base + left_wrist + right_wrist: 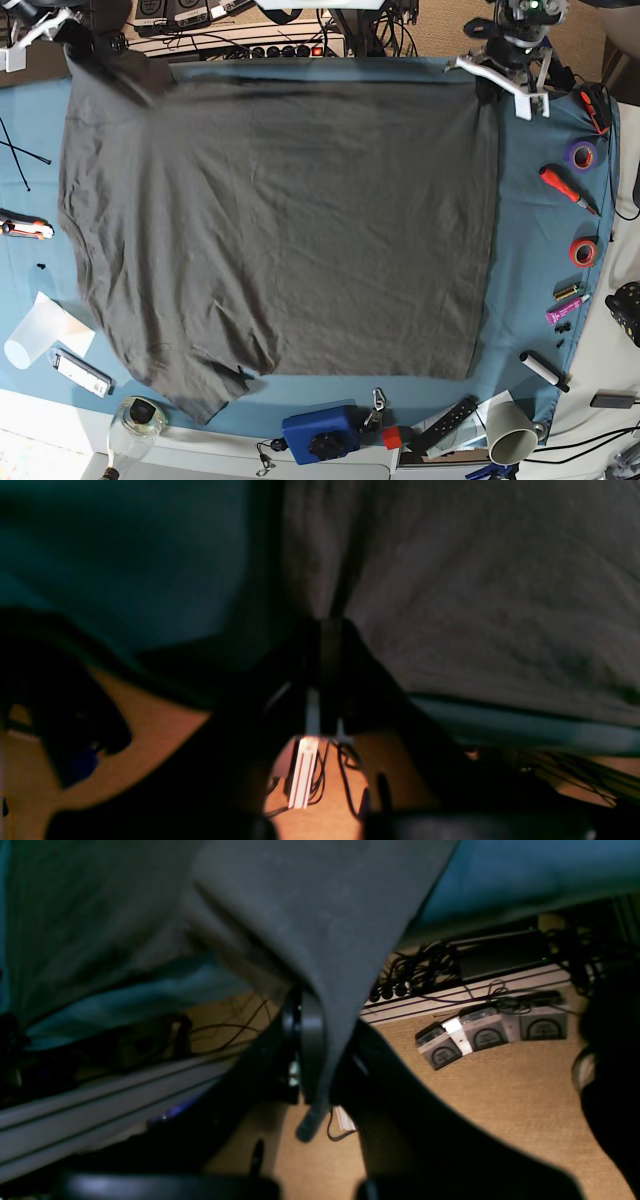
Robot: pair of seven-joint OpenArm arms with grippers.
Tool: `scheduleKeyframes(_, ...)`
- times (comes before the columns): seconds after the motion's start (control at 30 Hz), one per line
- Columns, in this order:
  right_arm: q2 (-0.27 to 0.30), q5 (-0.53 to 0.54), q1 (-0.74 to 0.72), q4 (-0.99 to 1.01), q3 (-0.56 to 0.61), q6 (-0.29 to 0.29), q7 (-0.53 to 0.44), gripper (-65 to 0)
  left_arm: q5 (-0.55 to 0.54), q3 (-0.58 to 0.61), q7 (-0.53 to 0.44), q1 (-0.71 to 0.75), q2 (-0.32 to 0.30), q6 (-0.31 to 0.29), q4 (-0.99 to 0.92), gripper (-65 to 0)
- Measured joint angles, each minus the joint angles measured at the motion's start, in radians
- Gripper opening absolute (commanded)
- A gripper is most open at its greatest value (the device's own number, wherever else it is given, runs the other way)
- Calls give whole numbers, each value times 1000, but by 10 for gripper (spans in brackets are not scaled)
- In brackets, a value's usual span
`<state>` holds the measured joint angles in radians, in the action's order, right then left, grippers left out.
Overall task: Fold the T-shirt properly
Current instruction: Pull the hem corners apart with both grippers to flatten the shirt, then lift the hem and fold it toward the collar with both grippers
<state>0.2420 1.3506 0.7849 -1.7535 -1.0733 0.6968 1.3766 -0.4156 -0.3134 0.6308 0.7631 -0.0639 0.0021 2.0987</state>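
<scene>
T-shirt [275, 225] spread flat over blue table cloth [525, 250], covering most of it. Far corners lifted at the cloth's back edge. Left gripper [325, 630] jaws clamped on one corner; right gripper [305, 1040] jaws pinched on the other, fabric draped over them. Screwdriver [568, 190] lies beside the shirt's edge, apart.

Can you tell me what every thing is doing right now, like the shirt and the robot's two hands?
T-shirt: spread flat on the blue table cloth, far corners pinched and lifted.
Left gripper: shut on the T-shirt's edge.
Right gripper: shut on the T-shirt, fabric draped over it.
Red-handled screwdriver: lying on the cloth.
Marker: lying flat, cap on.
Paper cup: tipped on its side.
</scene>
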Motion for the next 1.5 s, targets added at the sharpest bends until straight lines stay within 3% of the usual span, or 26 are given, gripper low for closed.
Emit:
scheduleKeyframes(0.17,-23,44,24,0,0,0,29,-650,-42,-79,65,47,-13,-3,61,-650)
scheduleKeyframes(0.3,-29,56,18,0,0,0,29,-650,-68,-109,68,55,-36,-61,64,-650)
scheduleKeyframes(0.47,-29,54,-30,0,0,0,29,-650,-128,-109,68,53,-35,-60,64,-650)
scheduleKeyframes(0.8,-29,53,-79,0,0,0,25,-650,-128,-109,47,1,-35,-60,64,-650)
scheduleKeyframes(1.1,-29,-15,-155,0,0,0,3,-650,-84,-109,40,-31,-35,-59,65,-650)
scheduleKeyframes(1.17,-29,-17,-165,0,0,0,2,-650,-78,-109,33,-39,-35,-35,65,-650)
scheduleKeyframes(1.5,-26,-125,-245,0,9,0,-28,-650,-79,-109,23,-91,-35,-52,66,-650)
